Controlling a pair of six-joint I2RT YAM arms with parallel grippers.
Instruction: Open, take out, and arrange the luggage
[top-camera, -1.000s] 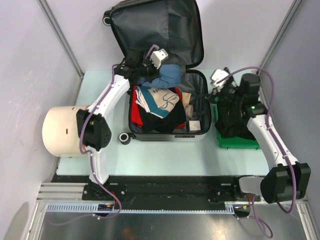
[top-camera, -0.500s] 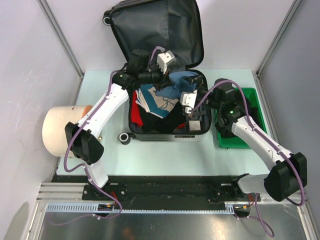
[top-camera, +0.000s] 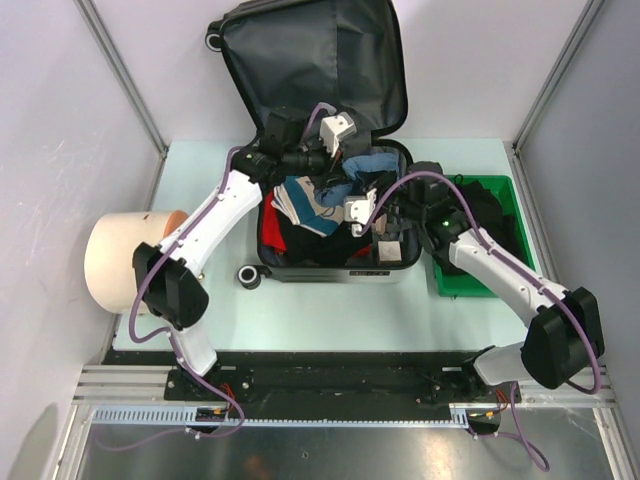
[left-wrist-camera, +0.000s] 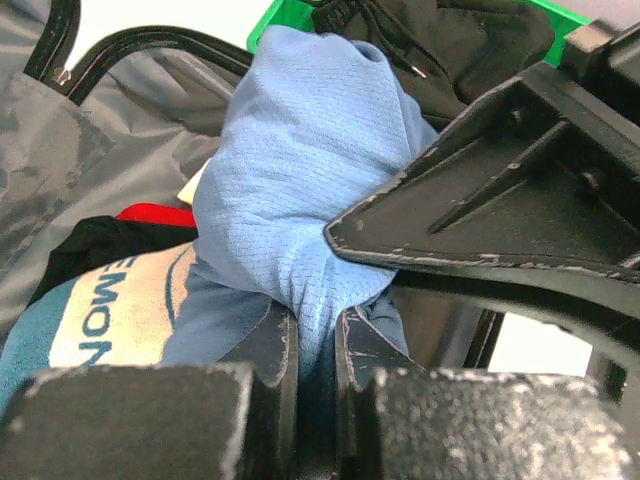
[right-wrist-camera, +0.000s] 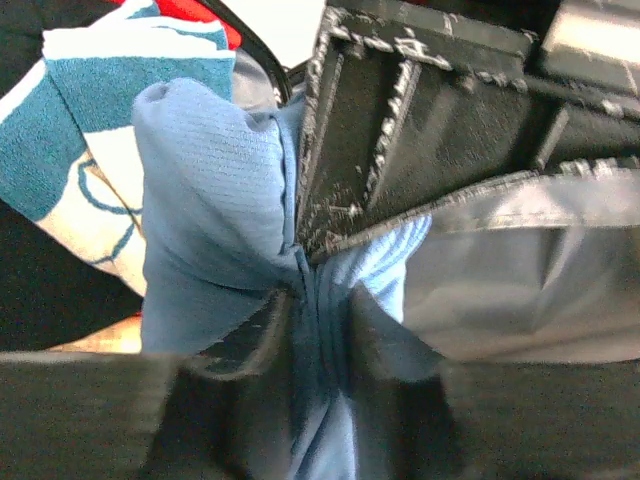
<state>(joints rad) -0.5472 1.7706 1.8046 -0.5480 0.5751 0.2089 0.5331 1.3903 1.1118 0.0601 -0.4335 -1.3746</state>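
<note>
From above, the luggage sits open at the back of the desk. Its lid leans up at the back, so both arms can reach in. The shell is hard and the lining is soft and grey. Inside is a heap of floppy clothes. The left arm and the right arm meet at the blue cloth, which is bunched up on top of the heap. I think two grips help here, because soft cloth sags and drags. A green bin stands just beside the luggage on the right, with black cloth in it. It looks like the place for things that come out. A big beige drum lies on the left.

From the left wrist, the left jaws are narrow and pinch a fold of the blue cloth. The cloth is thin, with fine ribs like a soft knit. It puffs into a round lump above the pinch. Below it lie a teal and cream cloth with letters and a red cloth. A scuffed black bar crosses close by. I think it is part of the other arm.

From the right wrist, the right jaws are narrow too and squeeze a pleat of the same blue cloth. A black finger of the left arm presses the cloth just above them. The grey lining beside it looks smooth.
</note>
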